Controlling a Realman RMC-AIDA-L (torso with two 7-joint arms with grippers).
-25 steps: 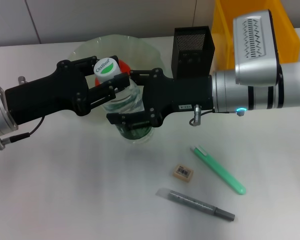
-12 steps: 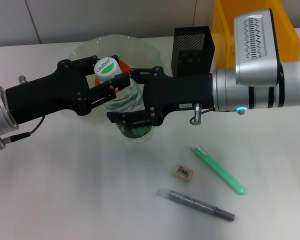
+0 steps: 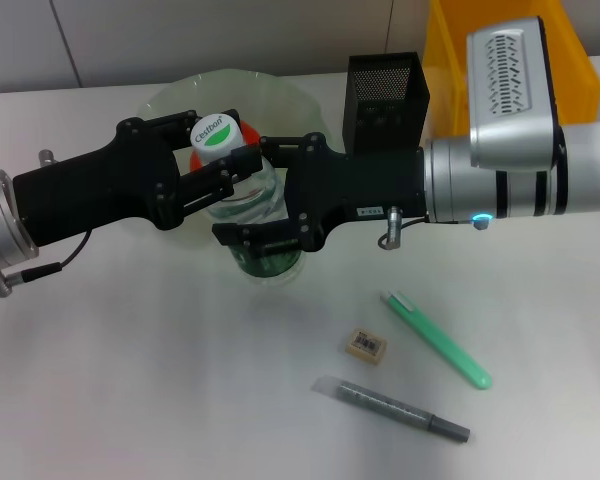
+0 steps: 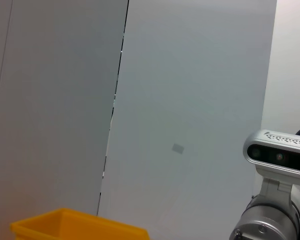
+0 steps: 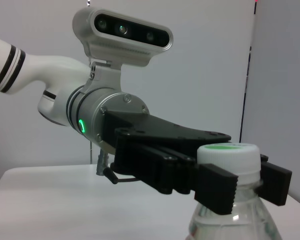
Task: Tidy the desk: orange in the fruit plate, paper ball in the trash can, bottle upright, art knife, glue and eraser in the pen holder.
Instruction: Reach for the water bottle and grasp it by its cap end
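Observation:
A clear bottle (image 3: 248,205) with a white and green cap (image 5: 227,152) stands nearly upright on the table, in front of the glass fruit plate (image 3: 280,95). My left gripper (image 3: 216,158) comes in from the left and is shut on its neck just under the cap. In the right wrist view its fingers (image 5: 217,192) flank the neck. My right gripper (image 3: 270,195) comes in from the right and is shut on the bottle's body. The orange (image 3: 246,160) peeks out behind the bottle. The eraser (image 3: 366,344), green art knife (image 3: 436,339) and grey glue (image 3: 391,408) lie on the table. The paper ball is out of view.
The black mesh pen holder (image 3: 385,92) stands behind my right arm. A yellow bin (image 3: 500,45) sits at the back right, and its corner (image 4: 80,226) also shows in the left wrist view. White table stretches in front and to the left.
Hardly anything: the bottle's cap has shifted very slightly, and both grippers keep their hold.

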